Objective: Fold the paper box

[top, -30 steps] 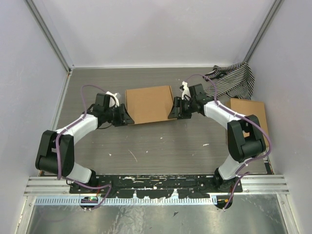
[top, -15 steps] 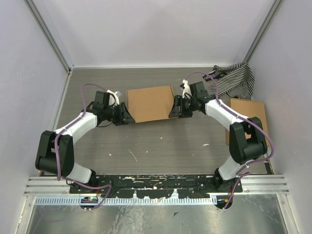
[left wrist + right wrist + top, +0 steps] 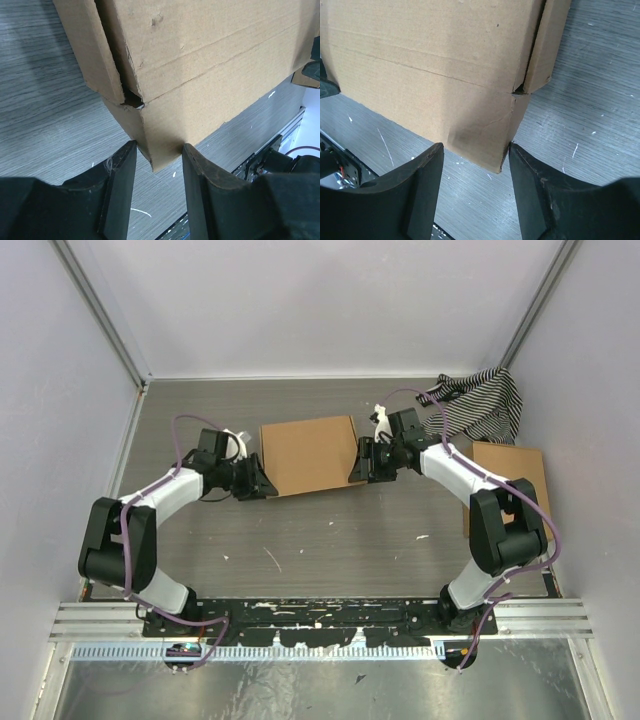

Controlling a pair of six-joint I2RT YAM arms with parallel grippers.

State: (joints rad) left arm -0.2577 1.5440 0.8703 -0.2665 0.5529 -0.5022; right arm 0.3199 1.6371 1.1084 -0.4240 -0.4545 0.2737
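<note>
The paper box (image 3: 308, 453) sits folded into a shallow brown cardboard box at the middle of the table. My left gripper (image 3: 262, 485) is at its near left corner. In the left wrist view that corner (image 3: 160, 140) lies between my fingers and both fingertips (image 3: 129, 150) touch the cardboard, and the gripper (image 3: 158, 150) is part open around it. My right gripper (image 3: 355, 472) is at the near right corner. In the right wrist view the box corner (image 3: 495, 145) lies between my spread fingers, and the gripper (image 3: 475, 150) is open, its right fingertip (image 3: 516, 152) against the box's side edge.
A larger squarish brown cardboard box (image 3: 510, 480) lies at the right wall, behind my right arm. A black-and-white striped cloth (image 3: 480, 405) is bunched in the far right corner. Grey walls close the table on three sides.
The box has stayed in place with both grippers at its near corners. My left arm's elbow has swung a little inward.
</note>
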